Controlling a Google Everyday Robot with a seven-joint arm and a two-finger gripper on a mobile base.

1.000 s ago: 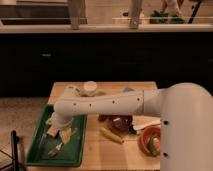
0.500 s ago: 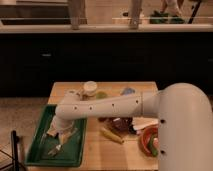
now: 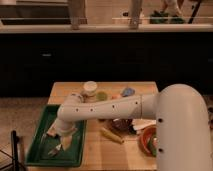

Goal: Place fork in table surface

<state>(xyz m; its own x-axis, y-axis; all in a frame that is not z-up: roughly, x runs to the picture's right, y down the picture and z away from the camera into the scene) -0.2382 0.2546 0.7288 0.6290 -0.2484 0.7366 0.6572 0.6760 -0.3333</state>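
My white arm reaches from the right across the table surface (image 3: 100, 152), a light tan wooden top, and bends down into the green tray (image 3: 37, 155) at the left. The gripper (image 3: 56, 136) hangs low over the tray's middle. Just beneath it, on the tray floor, lie pale slim items (image 3: 56, 148); one seems to be the fork, but I cannot separate it from the others. The gripper is at or very near these items, and I cannot see contact.
A yellow stick-shaped object (image 3: 112, 135) lies on the wood right of the tray. A red bowl (image 3: 149, 141) and a dark item (image 3: 120, 125) sit near my arm's base. A white jar (image 3: 90, 90), a green piece (image 3: 102, 96) and a blue piece (image 3: 128, 92) stand at the back.
The gripper has moved down and slightly right, deeper into the green tray toward the pale items. Nothing else on the table has shifted.
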